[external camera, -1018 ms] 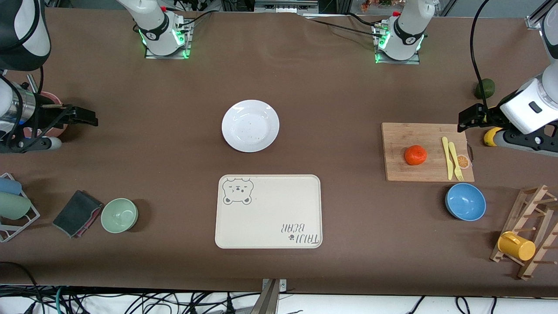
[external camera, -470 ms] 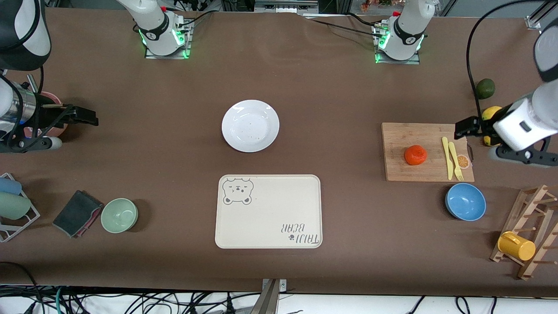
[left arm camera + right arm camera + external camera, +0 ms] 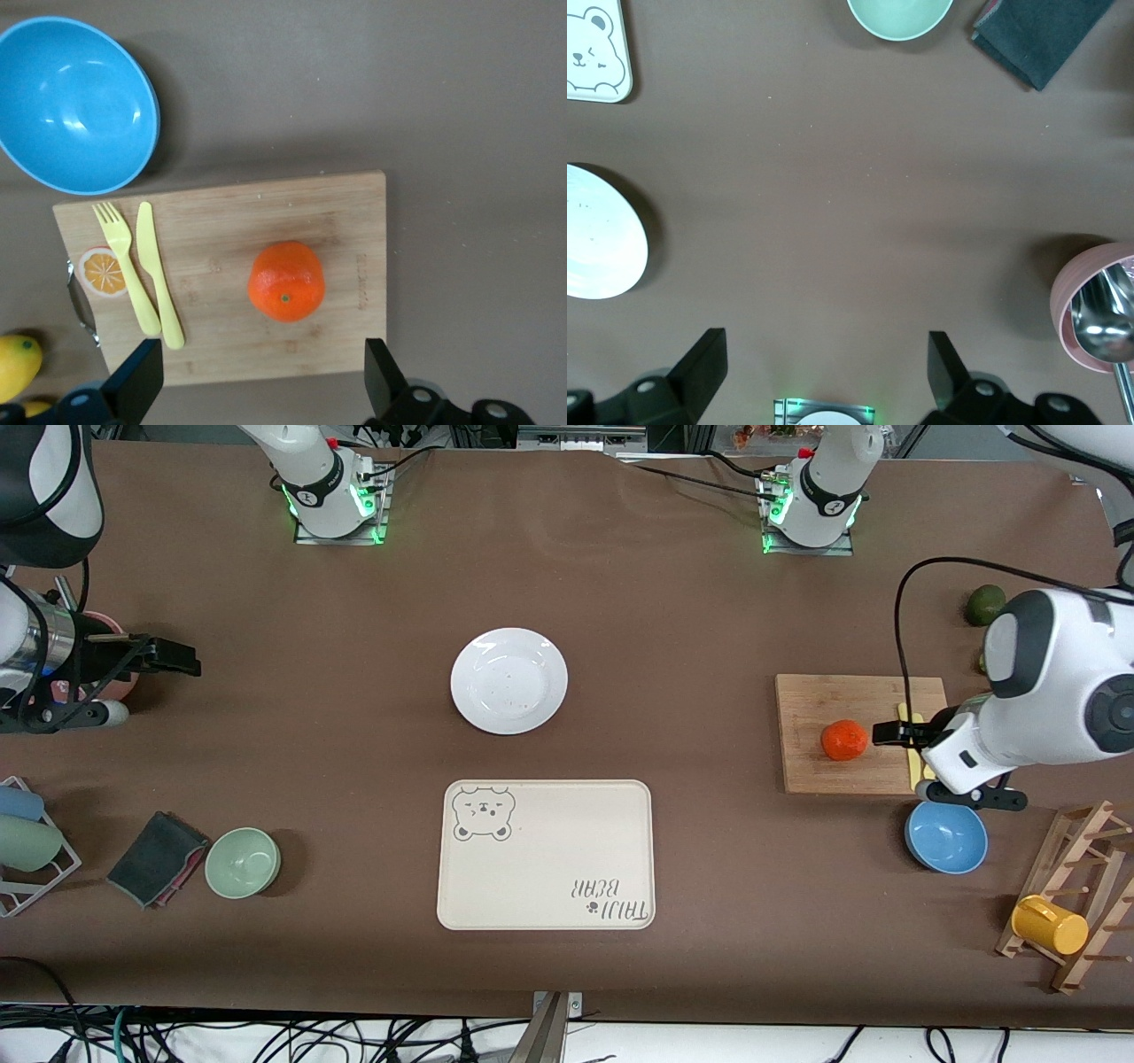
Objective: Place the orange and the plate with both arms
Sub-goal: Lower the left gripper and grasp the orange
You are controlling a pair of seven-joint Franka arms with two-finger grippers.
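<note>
We list the counter (image 3: 673, 620) first, brown, carrying everything. Cream bear tray (image 3: 546, 855): near the counter's edge closest to the front camera, midway along it. Bamboo cutting board (image 3: 824, 700): toward the left arm's end. White plate (image 3: 508, 680): bare, at the counter's middle, farther from the front camera than the tray. Blue bowl (image 3: 945, 838): just beside the board, nearer the camera. Green bowl (image 3: 243, 862): toward the right arm's end, beside a dark folded cloth (image 3: 156, 857). Left claw (image 3: 888, 733): over the board, fingers spread, holding nothing, just beside the orange (image 3: 843, 740). Right claw (image 3: 177, 660): waiting over the right arm's end, fingers spread, empty. Orange: on the board, apart from the yellow knife (image 3: 159, 274) and fork (image 3: 124, 266) lying there.
</note>
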